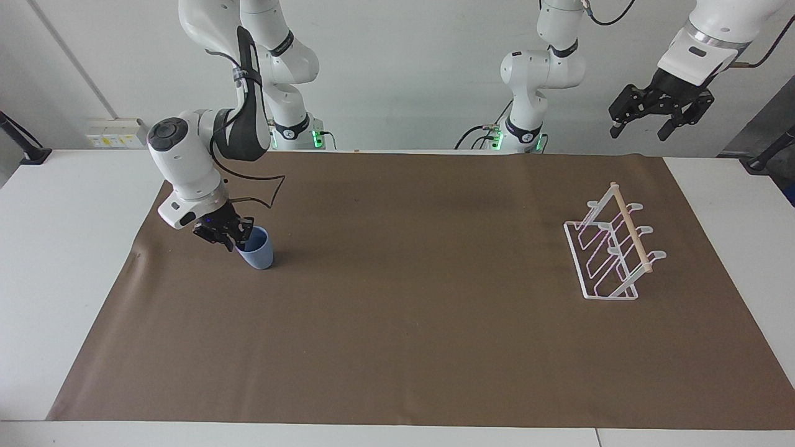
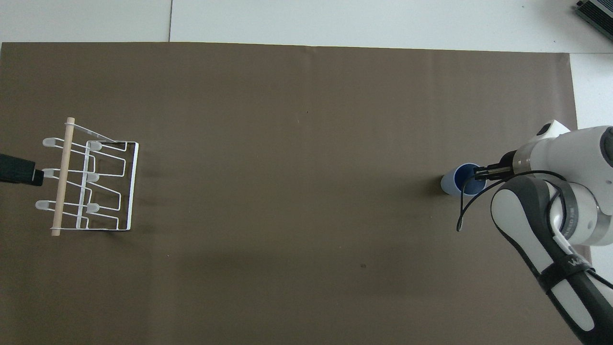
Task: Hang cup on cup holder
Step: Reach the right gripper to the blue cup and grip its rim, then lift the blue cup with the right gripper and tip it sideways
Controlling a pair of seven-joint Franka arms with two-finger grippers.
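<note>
At the left of the facing view, the small light-blue plastic cup (image 1: 258,248) stands upright on the brown-covered surface (image 1: 397,323), its rim between the right pincer's closing fingers. The white wire cup holder with its pale wooden rod (image 1: 612,248) sits at mid right. At upper right the left pincer (image 1: 643,127) waits aloft, fingers spread wide.

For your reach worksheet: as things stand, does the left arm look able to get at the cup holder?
Probably yes: the left gripper hangs open in the air near the cup holder, and nothing stands between them.

Even, diffuse light, both views sharp; the cup (image 1: 257,247) casts a faint shadow
</note>
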